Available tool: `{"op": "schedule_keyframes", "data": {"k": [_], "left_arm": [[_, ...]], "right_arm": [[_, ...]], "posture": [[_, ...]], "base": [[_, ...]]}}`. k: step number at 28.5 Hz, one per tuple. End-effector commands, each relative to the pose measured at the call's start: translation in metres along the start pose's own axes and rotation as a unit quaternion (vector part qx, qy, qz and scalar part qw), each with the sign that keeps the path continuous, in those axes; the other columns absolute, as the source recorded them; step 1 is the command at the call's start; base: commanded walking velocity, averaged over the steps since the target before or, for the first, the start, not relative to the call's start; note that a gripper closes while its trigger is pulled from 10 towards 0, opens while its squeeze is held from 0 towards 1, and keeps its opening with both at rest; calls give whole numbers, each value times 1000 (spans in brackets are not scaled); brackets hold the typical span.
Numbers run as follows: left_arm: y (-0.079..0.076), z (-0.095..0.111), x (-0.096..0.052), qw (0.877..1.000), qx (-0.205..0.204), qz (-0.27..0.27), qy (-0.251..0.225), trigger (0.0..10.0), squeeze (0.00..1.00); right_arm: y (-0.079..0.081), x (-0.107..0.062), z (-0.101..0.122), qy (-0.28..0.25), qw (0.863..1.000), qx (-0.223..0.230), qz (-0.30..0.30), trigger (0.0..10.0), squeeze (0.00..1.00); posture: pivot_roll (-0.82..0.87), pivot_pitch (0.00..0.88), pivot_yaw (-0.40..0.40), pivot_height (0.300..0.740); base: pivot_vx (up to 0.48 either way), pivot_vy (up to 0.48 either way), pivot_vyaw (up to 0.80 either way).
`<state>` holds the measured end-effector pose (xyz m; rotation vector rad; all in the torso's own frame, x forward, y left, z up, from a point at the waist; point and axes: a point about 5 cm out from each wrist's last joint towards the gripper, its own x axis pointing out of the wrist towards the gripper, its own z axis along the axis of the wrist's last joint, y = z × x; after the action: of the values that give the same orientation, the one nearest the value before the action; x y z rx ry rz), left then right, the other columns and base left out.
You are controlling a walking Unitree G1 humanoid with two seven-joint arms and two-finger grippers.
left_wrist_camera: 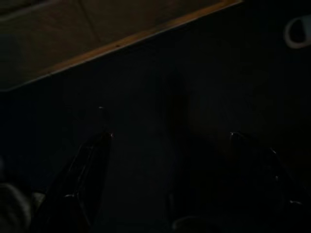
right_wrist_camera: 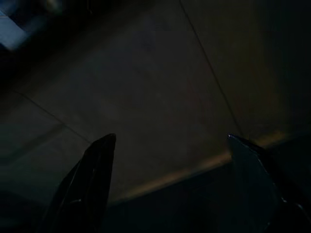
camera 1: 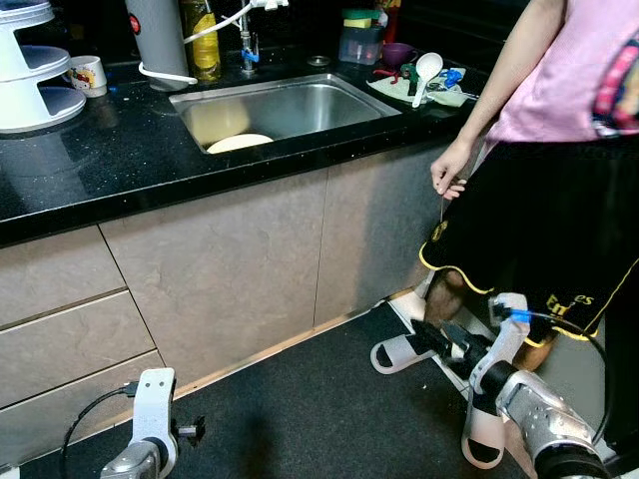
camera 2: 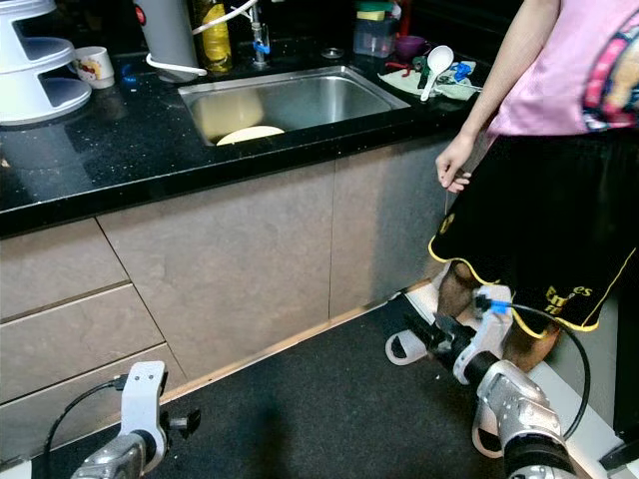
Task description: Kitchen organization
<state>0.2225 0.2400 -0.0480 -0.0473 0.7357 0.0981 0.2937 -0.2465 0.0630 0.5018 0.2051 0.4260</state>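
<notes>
Both arms hang low: my left gripper and right gripper have their fingers spread apart, holding nothing. The thing I judge needs tidying is the pale plate lying in the sink, upper middle of the frame. It looks stiff, breakable and probably wet and slippery, so I'd pinch its near rim. A person stands at the right by the black counter, so I'd reach carefully.

Person in pink top, black shorts beside counter; white slippers on floor.
</notes>
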Motion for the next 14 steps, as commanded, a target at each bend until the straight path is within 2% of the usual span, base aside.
{"op": "schedule_keyframes", "data": {"k": [1, 5, 9, 12, 14], "left_arm": [[1, -2, 0, 1000, 4, -1, 9, 10000, 0], [3, -2, 0, 1000, 0, -2, 10, 10000, 0], [9, -5, -3, 1000, 6, 0, 16, 10000, 0], [12, -9, -5, 1000, 4, 4, 18, 10000, 0], [15, -13, -6, 1000, 0, 8, 20, 10000, 0]], "right_arm": [[0, 1, 10, -23, 1000, 10, 8, 10000, 0], [1, 3, 31, -70, 997, 34, 20, 10000, 0], [4, 4, 46, -98, 994, 38, 29, 10000, 0], [7, 6, 47, -99, 994, 33, 38, 10000, 0], [8, 9, 42, -78, 996, 17, 33, 10000, 0]], "posture": [[-48, 0, -27, 740], [-54, 0, -25, 740], [-56, 0, -26, 740], [-54, 0, -27, 740], [-54, 0, -27, 740]], "base": [[0, 0, 0], [0, 0, 0], [0, 0, 0], [0, 0, 0], [0, 0, 0]]}}
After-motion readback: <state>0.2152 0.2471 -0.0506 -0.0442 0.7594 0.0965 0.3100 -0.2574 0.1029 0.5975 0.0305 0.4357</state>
